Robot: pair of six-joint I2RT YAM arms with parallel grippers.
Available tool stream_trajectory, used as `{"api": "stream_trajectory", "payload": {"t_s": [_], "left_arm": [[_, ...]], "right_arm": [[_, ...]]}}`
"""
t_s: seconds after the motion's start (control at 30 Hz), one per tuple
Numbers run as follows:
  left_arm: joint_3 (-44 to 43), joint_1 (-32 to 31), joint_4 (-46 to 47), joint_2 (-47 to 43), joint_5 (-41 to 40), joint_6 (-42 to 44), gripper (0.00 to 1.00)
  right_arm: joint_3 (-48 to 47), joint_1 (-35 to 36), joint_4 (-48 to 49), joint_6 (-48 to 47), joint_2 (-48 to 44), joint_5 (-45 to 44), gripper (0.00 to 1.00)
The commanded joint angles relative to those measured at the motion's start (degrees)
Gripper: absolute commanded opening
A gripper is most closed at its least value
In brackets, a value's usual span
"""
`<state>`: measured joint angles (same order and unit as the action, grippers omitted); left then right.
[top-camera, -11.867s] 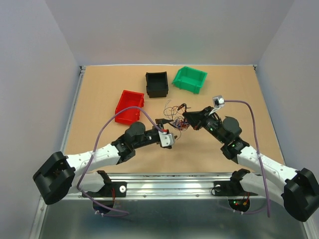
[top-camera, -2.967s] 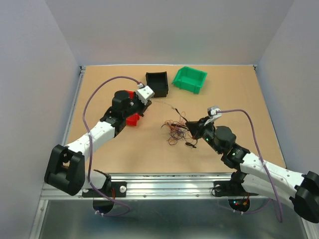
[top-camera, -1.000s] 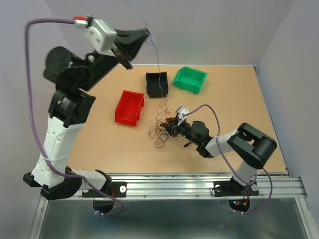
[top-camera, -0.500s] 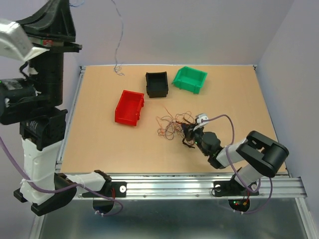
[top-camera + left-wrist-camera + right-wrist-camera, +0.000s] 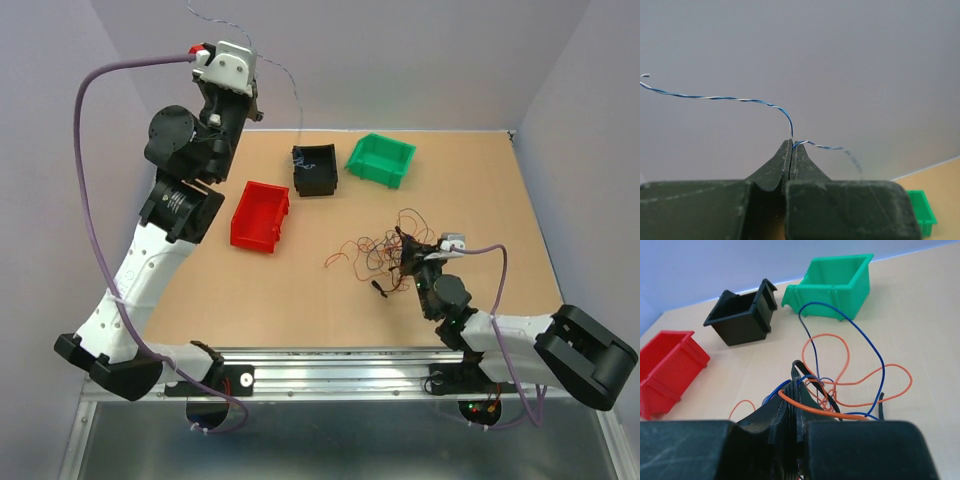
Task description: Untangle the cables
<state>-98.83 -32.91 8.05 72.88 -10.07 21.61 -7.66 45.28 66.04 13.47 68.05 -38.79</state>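
- One thin blue-and-white twisted wire (image 5: 740,99) is held high in the air, clear of the heap, and the left pincer (image 5: 791,146) is seen clamped tight on it.
- The rest, a tangle of hair-thin orange, blue and black wires (image 5: 385,250), is found knotted on the tan table (image 5: 300,300), right of centre.
- The right pincer (image 5: 796,372) is pressed together at the top of that tangle, with strands caught between its jaws.
- Most of the untangling is judged not yet done.

loc: lab bench | evid: alu rail (image 5: 350,372), plain walls (image 5: 400,60), parts bins (image 5: 255,238)
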Motion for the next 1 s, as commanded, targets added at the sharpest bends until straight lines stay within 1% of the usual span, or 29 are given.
{"api": "stream_trajectory", "payload": {"t_s": [0.0, 0.1, 0.13, 0.27, 0.4, 0.43, 0.63, 0.8, 0.93, 0.97], "left_arm": [[3.3, 2.1, 7.4, -2.4, -2.5, 1.6, 0.00], [7.9, 4.9, 8.6, -3.3, -0.2, 0.0, 0.00], [9.9, 7.0, 8.7, -3.8, 1.8, -1.4, 0.00], [14.4, 11.5, 9.1, -4.9, 6.3, -3.9, 0.00], [20.4, 12.6, 10.3, -7.0, 8.6, -3.9, 0.00], [23.3, 12.8, 10.7, -7.9, 8.8, -3.8, 0.00], [32.6, 13.6, 12.7, -9.3, 7.9, -4.9, 0.00], [36.6, 16.4, 15.0, -8.4, 8.1, -6.0, 0.00], [41.0, 19.1, 17.6, -7.5, 9.8, -7.5, 0.00], [41.6, 20.1, 18.0, -7.3, 11.6, -8.0, 0.00]], "right_arm": [[1.9, -0.5, -2.1, 0.1, -4.3, -3.9, 0.01], [2.7, -0.4, -2.4, 0.1, -6.0, -3.5, 0.01], [2.8, -0.5, -2.8, 0.0, -6.5, -3.4, 0.01], [2.9, -0.5, -3.7, -0.3, -7.1, -2.8, 0.01], [3.1, -0.5, -4.1, -0.3, -7.4, -2.3, 0.01], [3.2, -0.5, -4.2, -0.3, -7.5, -2.2, 0.01], [3.7, -0.5, -4.7, 0.3, -8.5, -1.0, 0.01], [3.9, -0.4, -5.0, 0.1, -9.1, -0.5, 0.01], [4.4, -0.5, -5.3, 0.4, -9.9, 0.1, 0.01], [4.5, -0.5, -5.4, 0.4, -10.1, 0.3, 0.00]]}}
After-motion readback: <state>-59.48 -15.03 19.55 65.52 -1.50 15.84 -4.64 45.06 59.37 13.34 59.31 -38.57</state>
